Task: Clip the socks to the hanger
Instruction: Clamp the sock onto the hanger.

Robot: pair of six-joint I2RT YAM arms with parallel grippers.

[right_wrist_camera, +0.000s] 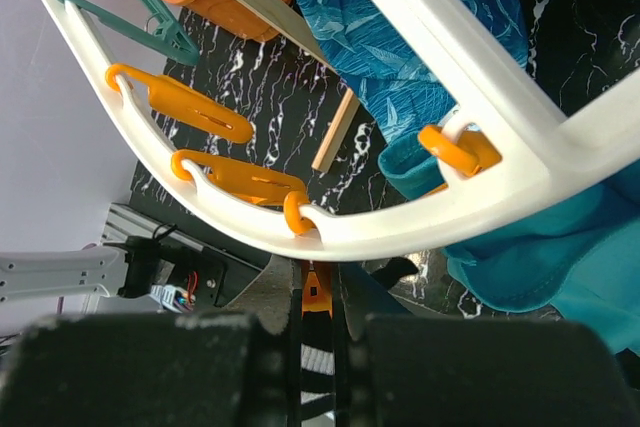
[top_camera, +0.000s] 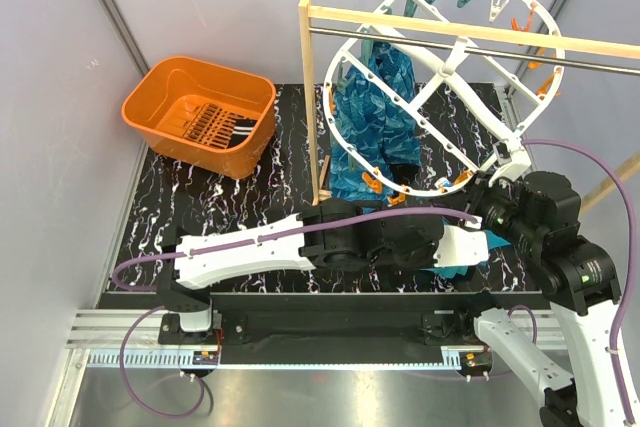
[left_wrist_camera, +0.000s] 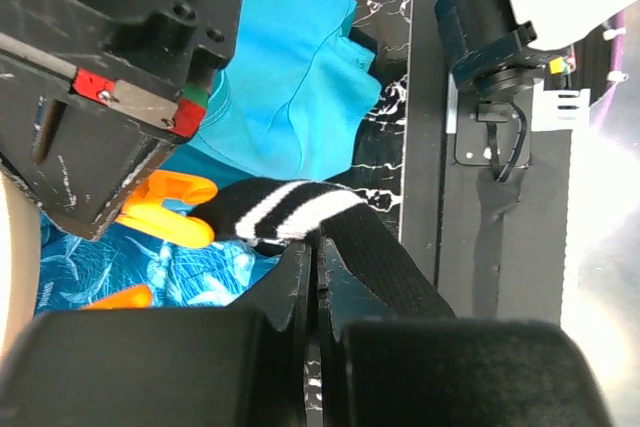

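Two arms meet under hanger [right_wrist_camera: 400, 230] | left gripper [left_wrist_camera: 316, 272] jaws clamped on black striped sock [left_wrist_camera: 290, 209], just beside teal cloth [left_wrist_camera: 290, 87] | right gripper [right_wrist_camera: 318, 282] jaws narrow, pinching orange clip [right_wrist_camera: 316, 292] on the hanger's lower rim | striped fabric below clip, probably same sock | more socks [top_camera: 212, 125] in orange basket [top_camera: 160, 87]

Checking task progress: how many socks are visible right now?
2. One sock is pinched in the left gripper, beside the orange clip the right gripper squeezes; what looks like another sock lies in the orange basket at far left. More may be hidden there.
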